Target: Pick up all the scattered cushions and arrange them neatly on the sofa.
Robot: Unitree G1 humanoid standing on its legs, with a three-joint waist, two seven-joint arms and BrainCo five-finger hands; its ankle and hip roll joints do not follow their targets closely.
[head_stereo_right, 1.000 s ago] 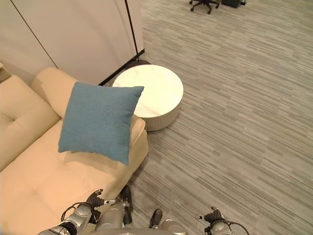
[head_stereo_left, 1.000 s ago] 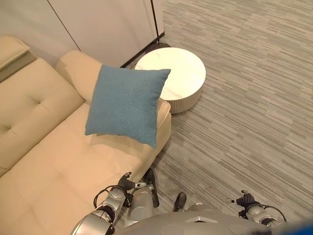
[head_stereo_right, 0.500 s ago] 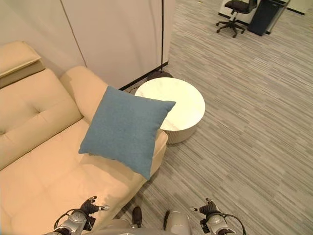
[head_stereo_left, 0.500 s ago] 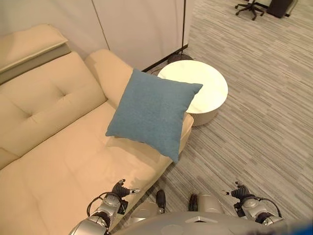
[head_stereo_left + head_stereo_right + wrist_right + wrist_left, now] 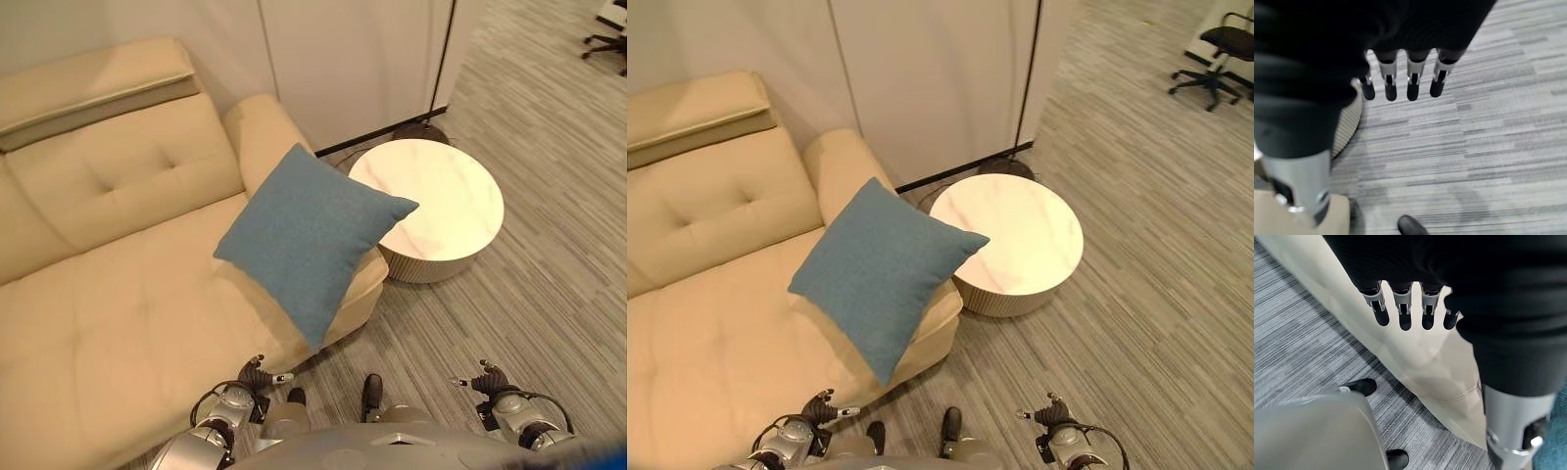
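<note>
- A blue cushion [image 5: 309,235] is seen on the sofa [image 5: 108,294], at the seat's end next to the armrest [image 5: 263,137].
- It is propped on a lower corner, tilted like a diamond and leaning back toward the armrest; its bottom corner overhangs the seat's front edge, and its far corner points at the round table [image 5: 441,206].
- Being square, the cushion has no true long axis; its diagonals run roughly up-down and side-to-side in the head views.
- No other cushion is made out on the carpet [image 5: 1156,323] in these views.
- The left hand [image 5: 257,377] is held low by the sofa's front edge, empty, fingers [image 5: 1403,313] straight and apart from the thumb.
- The right hand [image 5: 487,380] hangs over the carpet, empty as well, fingers [image 5: 1413,81] straight and relaxed.
- Judgement: the cushion is placed but not neat; the step in hand is likely straightening it.
- To do this well, the cushion should be taken by two opposite edges, turned so one edge lies flat on the seat, and pushed back against the backrest.
- Risk: a nudge at the overhanging corner could tip it onto the floor.
</note>
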